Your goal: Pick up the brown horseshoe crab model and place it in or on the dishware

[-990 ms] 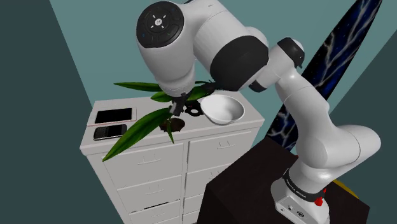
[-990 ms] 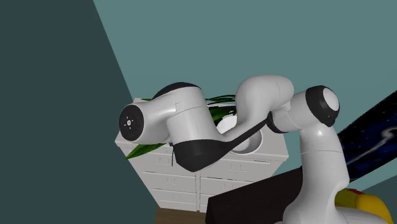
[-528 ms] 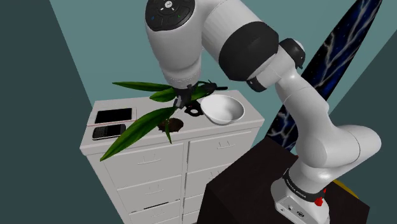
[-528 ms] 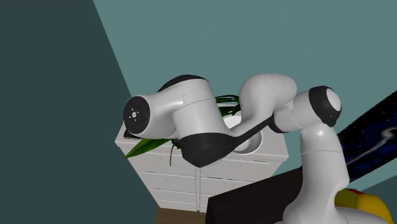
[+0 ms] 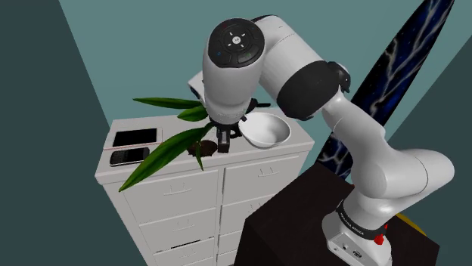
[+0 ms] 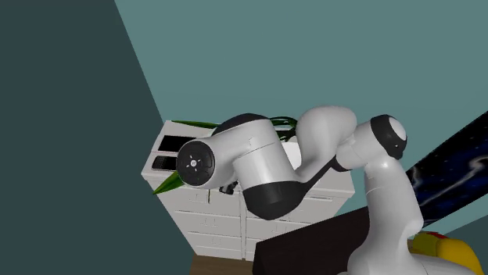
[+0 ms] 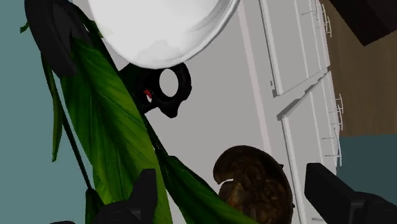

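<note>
1. Over the last second the white arm [image 5: 302,75] had swung its big round joint toward the shoulder view's right and downward. It still hung above the top of the chest of drawers [image 5: 265,170].
2. The plant's long green leaves [image 5: 163,151] had stirred only slightly. In the wrist view one leaf ran right beside a finger, and I judged it might get brushed or pinched.
3. The white bowl [image 5: 266,130] sat where it had been, toward the shoulder view's right of the chest top and near the crab.
4. The brown horseshoe crab model [image 7: 257,188] had not moved either. It lay flat on the chest top between the leaves and the bowl, not yet lifted.
5. The hand [image 7: 233,179] had dropped closer and turned to point down at the crab. Its fingers stood wide apart and held nothing, with the crab lying between them untouched.
6. To my eye the approach was nearly done, while the closing, the lift and the short carry to the bowl all remained.
</note>
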Action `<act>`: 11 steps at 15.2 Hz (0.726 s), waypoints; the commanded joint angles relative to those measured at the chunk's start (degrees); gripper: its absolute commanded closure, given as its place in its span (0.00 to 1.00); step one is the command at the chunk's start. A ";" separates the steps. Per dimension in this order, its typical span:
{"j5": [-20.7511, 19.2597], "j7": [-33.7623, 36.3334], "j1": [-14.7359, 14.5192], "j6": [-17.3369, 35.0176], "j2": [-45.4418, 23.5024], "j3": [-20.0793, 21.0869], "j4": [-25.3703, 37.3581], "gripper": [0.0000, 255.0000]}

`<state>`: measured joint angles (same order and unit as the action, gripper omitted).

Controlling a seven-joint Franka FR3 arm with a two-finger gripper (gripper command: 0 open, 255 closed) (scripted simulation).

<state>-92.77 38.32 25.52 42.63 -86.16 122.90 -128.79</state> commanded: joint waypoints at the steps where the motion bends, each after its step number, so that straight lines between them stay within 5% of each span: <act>1: -2.89 -4.57 -0.80 8.05 -5.83 -1.04 -3.04 0.00; 4: -7.15 -5.89 -1.41 5.73 -10.34 -1.50 -4.21 0.00; 11: -8.33 -6.80 2.01 9.65 -9.81 -4.98 -5.49 0.00</act>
<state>-101.35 31.36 28.06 52.13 -95.37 118.20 -134.13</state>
